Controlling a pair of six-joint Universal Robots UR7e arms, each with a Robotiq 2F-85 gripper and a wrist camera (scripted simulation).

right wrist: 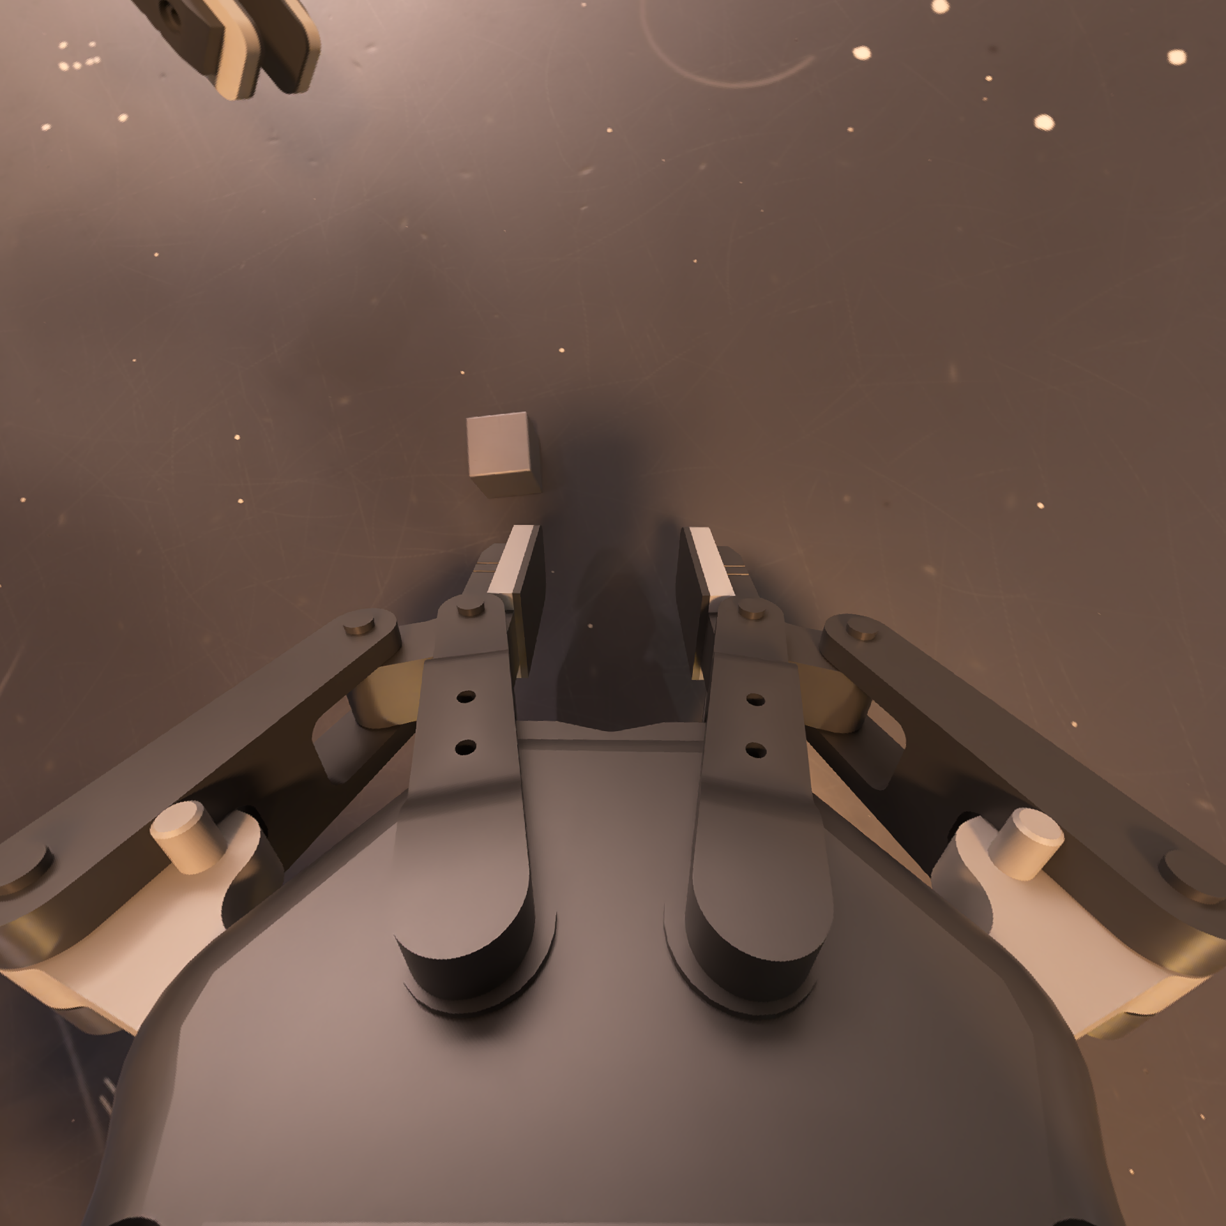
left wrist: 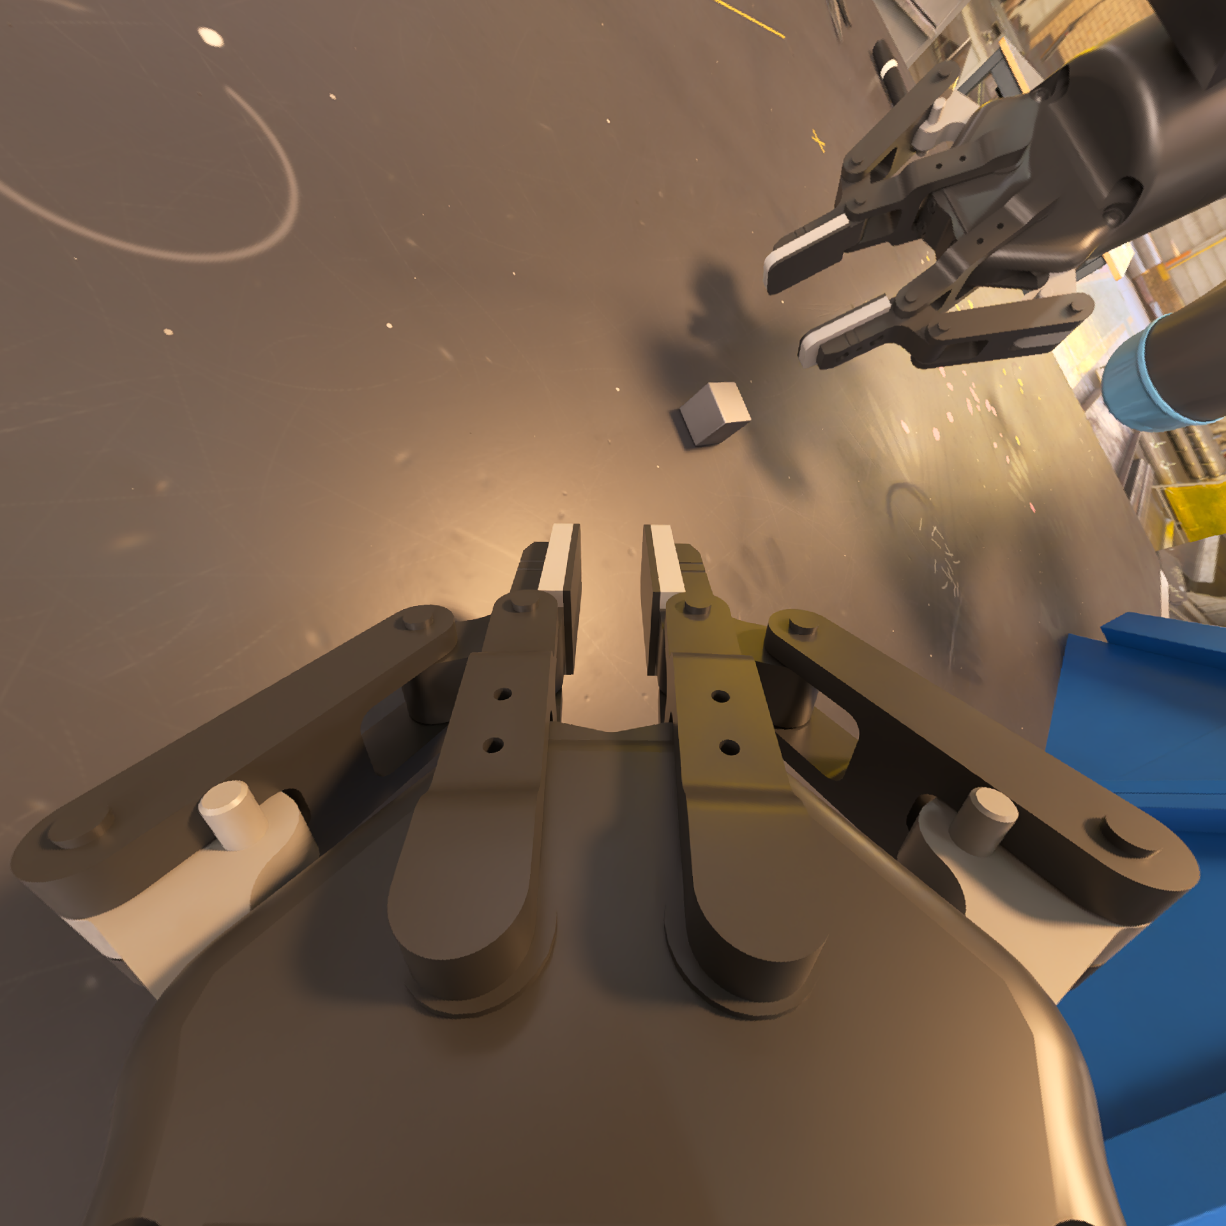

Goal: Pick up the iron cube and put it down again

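Cubes: you have one iron cube (right wrist: 502, 454), resting on the desk (right wrist: 862, 332).
Left gripper (left wrist: 610, 564): fingers narrowly parted, empty.
Right gripper (right wrist: 610, 564): fingers apart, empty.

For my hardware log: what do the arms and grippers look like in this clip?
Both the left gripper and right gripper are dark grey metal linkages with pale finger pads, round pivot pins and paired screw holes. The right arm is dark with a light blue band. No cables show.

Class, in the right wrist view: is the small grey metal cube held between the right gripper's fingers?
No, the cube sits on the table beyond the open right gripper.
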